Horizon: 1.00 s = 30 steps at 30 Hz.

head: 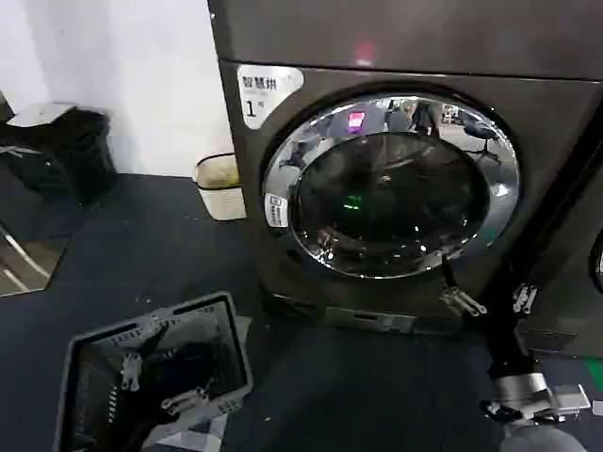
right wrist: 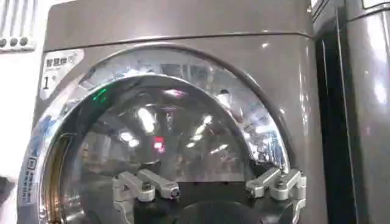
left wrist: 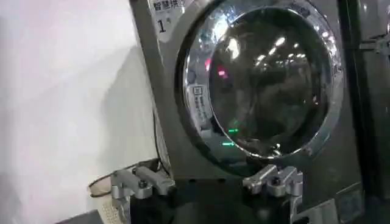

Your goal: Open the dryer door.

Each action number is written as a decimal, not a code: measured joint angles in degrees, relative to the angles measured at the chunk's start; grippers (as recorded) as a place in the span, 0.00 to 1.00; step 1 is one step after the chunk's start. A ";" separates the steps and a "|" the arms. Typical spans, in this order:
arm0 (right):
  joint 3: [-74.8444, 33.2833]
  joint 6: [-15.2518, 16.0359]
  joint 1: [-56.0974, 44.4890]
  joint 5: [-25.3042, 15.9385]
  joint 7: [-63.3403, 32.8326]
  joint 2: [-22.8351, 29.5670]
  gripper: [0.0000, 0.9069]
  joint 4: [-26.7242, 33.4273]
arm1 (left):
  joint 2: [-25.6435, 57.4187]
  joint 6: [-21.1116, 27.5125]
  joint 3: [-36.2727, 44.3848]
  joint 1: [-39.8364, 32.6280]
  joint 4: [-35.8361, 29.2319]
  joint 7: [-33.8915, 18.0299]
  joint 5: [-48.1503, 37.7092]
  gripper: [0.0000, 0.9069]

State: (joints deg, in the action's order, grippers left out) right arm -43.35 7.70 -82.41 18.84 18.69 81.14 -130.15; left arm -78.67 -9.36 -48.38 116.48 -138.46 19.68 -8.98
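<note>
Dryer door (head: 391,184) shut flush in the front of the dryer (head: 528,113): chrome ring, dark domed glass, green and pink glints. White "1" label (head: 264,92) at the dryer's upper left corner.

Right gripper (head: 485,301) by the door's lower right rim, fingers spread wide, holding nothing; right wrist view (right wrist: 207,189) shows the door close ahead.

Left gripper (left wrist: 207,182) also wide, empty, facing the door's lower left.

Head view adds grey laundry basket (head: 155,372) on the dark floor (head: 141,245), cream bin (head: 221,185) beside the dryer.
</note>
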 joint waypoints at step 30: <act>31.24 1.40 38.35 3.98 18.01 -20.60 1.00 29.58 | -0.29 0.96 -0.35 0.10 -0.30 1.29 0.81 1.00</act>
State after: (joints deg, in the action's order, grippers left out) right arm -12.11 9.10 -44.05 22.82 36.70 60.54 -100.57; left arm -78.96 -8.40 -48.73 116.58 -138.76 20.97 -8.17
